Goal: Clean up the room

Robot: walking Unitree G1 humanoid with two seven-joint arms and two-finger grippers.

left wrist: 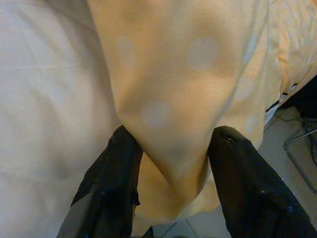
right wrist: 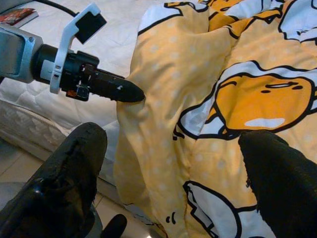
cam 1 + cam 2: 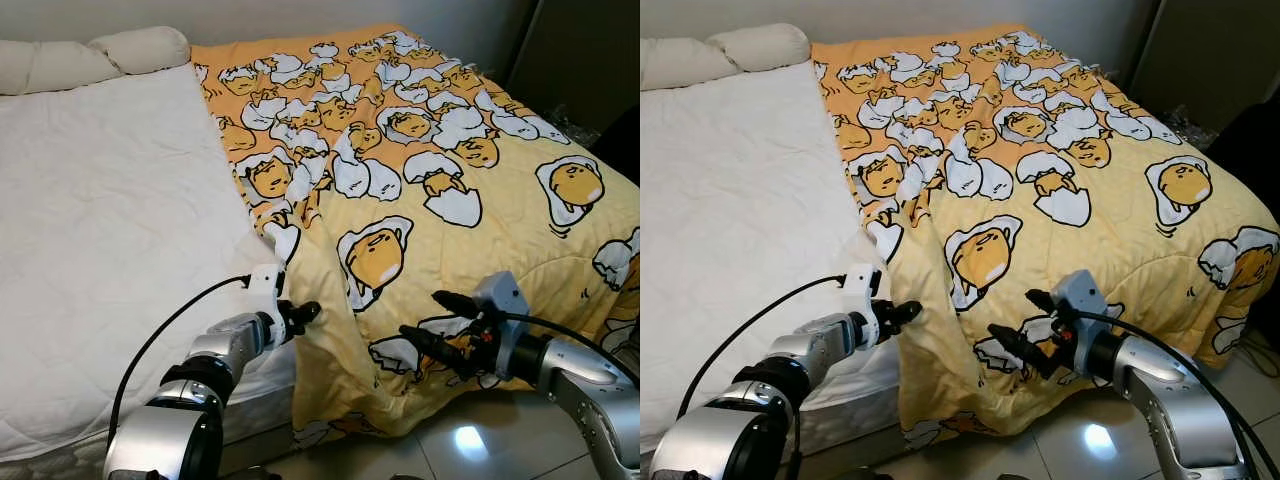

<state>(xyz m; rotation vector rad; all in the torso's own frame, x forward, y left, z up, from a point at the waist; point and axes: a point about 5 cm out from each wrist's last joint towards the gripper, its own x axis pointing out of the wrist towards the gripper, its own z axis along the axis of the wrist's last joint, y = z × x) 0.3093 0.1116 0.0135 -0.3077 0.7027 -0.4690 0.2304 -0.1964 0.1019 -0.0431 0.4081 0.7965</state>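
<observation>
A yellow and orange blanket printed with egg cartoons covers the right half of the bed and hangs over its near edge. My left gripper is at the blanket's left border near the bed's front, shut on a fold of the fabric that fills the gap between its fingers. To the right, my right gripper hovers open just in front of the hanging edge, with nothing between its fingers. The right wrist view also takes in the left gripper touching the blanket's border.
The bare white quilted mattress takes up the left half of the bed, with white pillows at its head. Glossy tiled floor lies below the bed's front edge. Dark furniture stands beyond the bed's right side.
</observation>
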